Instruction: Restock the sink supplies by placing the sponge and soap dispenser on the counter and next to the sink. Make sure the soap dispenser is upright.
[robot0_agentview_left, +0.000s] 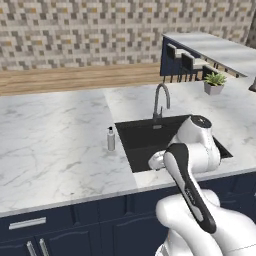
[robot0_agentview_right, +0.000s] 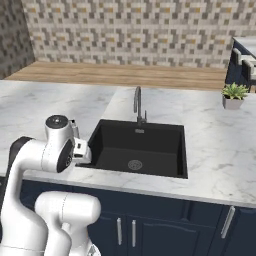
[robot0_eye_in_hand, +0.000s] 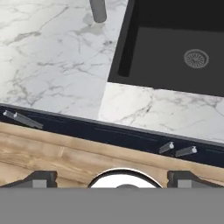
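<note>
The soap dispenser (robot0_agentview_left: 111, 139) stands upright on the counter (robot0_agentview_left: 50, 140), just left of the black sink (robot0_agentview_left: 150, 137). In the hand view its grey body (robot0_eye_in_hand: 98, 9) shows at the top edge, beside the sink (robot0_eye_in_hand: 166, 48). My gripper (robot0_eye_in_hand: 113, 178) is open, its dark fingertips (robot0_eye_in_hand: 41, 178) spread wide with nothing between them. It hangs above the counter's front edge near the sink's front left corner, looking down at the cabinet fronts. The sponge is out of view.
A chrome gooseneck faucet (robot0_agentview_left: 160, 100) rises behind the sink. A potted plant (robot0_agentview_left: 214, 83) stands at the back right of the counter. Beyond it is an island with stools (robot0_agentview_left: 190, 62). Silver handles (robot0_eye_in_hand: 177, 149) line the navy cabinets below.
</note>
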